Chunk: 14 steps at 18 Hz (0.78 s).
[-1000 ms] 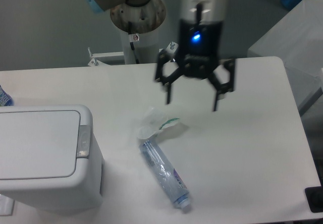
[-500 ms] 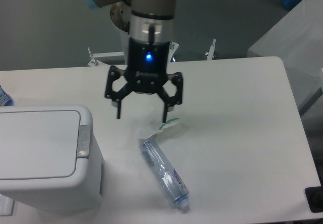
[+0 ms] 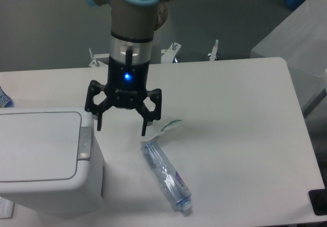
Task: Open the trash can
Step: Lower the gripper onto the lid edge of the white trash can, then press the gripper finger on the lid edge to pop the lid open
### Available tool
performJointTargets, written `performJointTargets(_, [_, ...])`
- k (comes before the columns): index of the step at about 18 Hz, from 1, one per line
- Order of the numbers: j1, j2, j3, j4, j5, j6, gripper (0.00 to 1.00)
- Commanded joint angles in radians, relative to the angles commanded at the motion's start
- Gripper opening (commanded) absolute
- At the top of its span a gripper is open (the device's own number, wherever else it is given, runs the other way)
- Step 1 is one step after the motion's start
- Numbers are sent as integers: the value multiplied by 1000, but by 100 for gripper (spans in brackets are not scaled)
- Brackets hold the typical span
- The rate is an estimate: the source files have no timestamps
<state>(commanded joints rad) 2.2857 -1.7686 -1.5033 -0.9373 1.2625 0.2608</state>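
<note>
The black two-finger hand [image 3: 121, 130] hangs spread wide and holding nothing, just right of the large boxy white plastic trash can [image 3: 48, 160], whose flat lid is down and whose grey push tab [image 3: 84, 143] faces it. Both stand over a white bench [image 3: 240, 135]. Nearby lie a crumpled clear plastic bottle [image 3: 166, 176] and a torn white wrapper [image 3: 166, 126]. Grey floor lies behind.

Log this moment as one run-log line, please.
gripper: open, empty | trash can: lid shut | push tab: untouched | plastic bottle: lying on table
</note>
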Motion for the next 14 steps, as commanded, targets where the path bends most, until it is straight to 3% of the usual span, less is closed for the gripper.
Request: performJointTargets(14, [-17,-20,-2,8,-2,-20,100])
